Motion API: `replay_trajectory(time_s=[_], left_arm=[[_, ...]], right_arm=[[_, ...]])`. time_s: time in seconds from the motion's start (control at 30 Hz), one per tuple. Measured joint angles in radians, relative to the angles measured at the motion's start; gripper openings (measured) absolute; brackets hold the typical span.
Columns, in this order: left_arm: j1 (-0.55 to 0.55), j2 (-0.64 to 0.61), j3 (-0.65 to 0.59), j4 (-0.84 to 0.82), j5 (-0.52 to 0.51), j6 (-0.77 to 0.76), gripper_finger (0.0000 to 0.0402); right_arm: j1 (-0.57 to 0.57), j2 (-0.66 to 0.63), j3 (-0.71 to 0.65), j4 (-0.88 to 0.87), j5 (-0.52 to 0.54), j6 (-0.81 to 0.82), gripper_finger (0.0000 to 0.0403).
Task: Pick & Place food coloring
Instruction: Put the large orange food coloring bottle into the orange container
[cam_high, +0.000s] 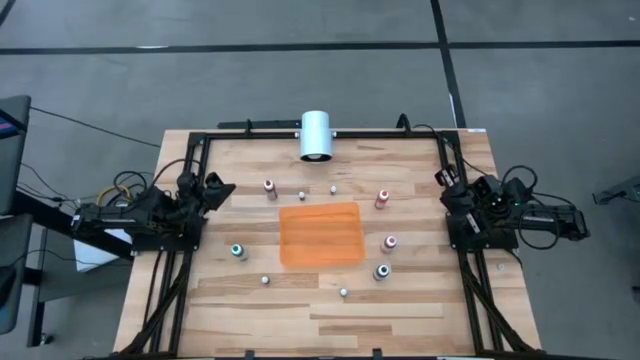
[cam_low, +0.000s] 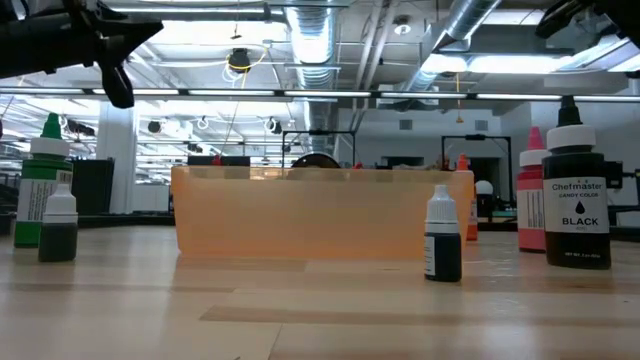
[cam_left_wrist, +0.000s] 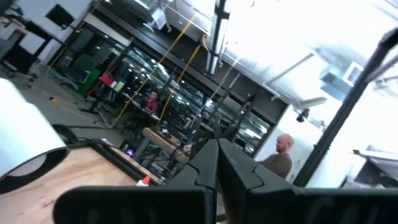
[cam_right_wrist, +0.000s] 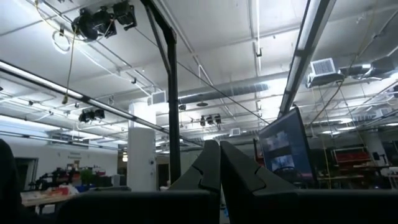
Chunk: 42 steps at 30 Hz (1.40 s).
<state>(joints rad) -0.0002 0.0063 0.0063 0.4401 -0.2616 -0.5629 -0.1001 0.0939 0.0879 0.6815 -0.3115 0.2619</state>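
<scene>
From above, the small food coloring bottles (cam_high: 301, 196) are too tiny to read. The orange tray (cam_low: 310, 215) hides whatever stands behind it.

We are looking straight down overhead and level from the tabletop, sharing the orange tray (cam_high: 320, 235); wrist cameras are facing the room.

Small food coloring bottles (cam_high: 238, 251) are standing upright, scattered on the wood around the orange tray (cam_high: 320, 235): red-topped ones at the far side and right, a teal one and a black-topped one nearer, and a few tiny, seemingly white-capped ones between.
</scene>
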Motion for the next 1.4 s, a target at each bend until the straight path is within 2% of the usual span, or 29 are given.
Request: replay_trajectory(time_s=[0.3,0.4,0.47,0.63,0.97,1.07,1.2,1.4], left_arm=[[0.0,0.0,0.0,-0.005,-0.015,0.018,0.0],[0.0,0.0,0.0,-0.006,-0.015,0.018,0.0],[0.0,0.0,0.0,-0.017,-0.015,0.018,0.0],[0.0,0.0,0.0,-0.048,-0.015,0.018,0.0],[0.0,0.0,0.0,-0.07,-0.02,0.017,0.0],[0.0,0.0,0.0,-0.075,-0.036,0.017,0.0],[0.0,0.0,0.0,-0.098,-0.04,0.027,0.0],[0.0,0.0,0.0,-0.126,-0.041,0.043,0.0]], right_arm=[[0.002,0.0,0.0,-0.001,0.003,-0.001,0.0],[0.0,0.0,0.003,-0.031,0.098,0.019,0.0],[0.0,0.006,0.029,-0.158,0.171,0.025,0.0],[0.0,0.096,0.185,-0.631,0.303,0.027,0.0],[0.0,0.443,0.561,-1.257,0.319,0.025,0.0],[-0.001,0.537,0.64,-1.386,0.321,0.018,0.0],[-0.014,0.659,0.708,-1.464,0.339,0.015,0.0004],[-0.052,0.807,0.745,-1.475,0.34,-0.05,0.0049]])
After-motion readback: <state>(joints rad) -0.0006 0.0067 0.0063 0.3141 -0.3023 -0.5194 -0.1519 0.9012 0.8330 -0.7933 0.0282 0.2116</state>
